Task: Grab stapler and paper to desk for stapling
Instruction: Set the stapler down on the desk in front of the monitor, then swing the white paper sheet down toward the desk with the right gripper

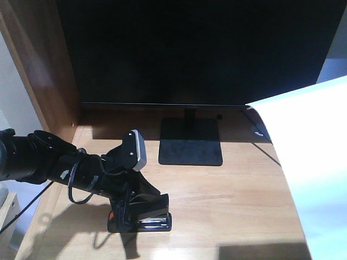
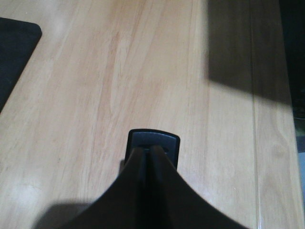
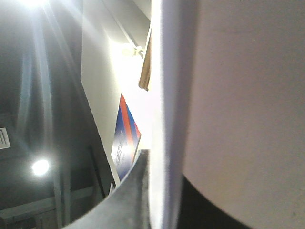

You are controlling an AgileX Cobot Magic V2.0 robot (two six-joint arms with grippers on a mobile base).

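Front view: the left gripper rests closed on the black wedge-shaped stapler on the grained plank desk; the smooth white paper hangs at right. Left wrist: dark fingers meet on the stapler's rounded end. Right wrist: the right gripper clamps the paper's thin edge.

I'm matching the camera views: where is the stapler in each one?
Front: stapler lower left, on the desk, under the left gripper.
Left wrist: stapler bottom centre, at the fingers' tips.
Right wrist: absent; mostly paper.
Shared: black monitor base, centre in front, top-left corner in left wrist.
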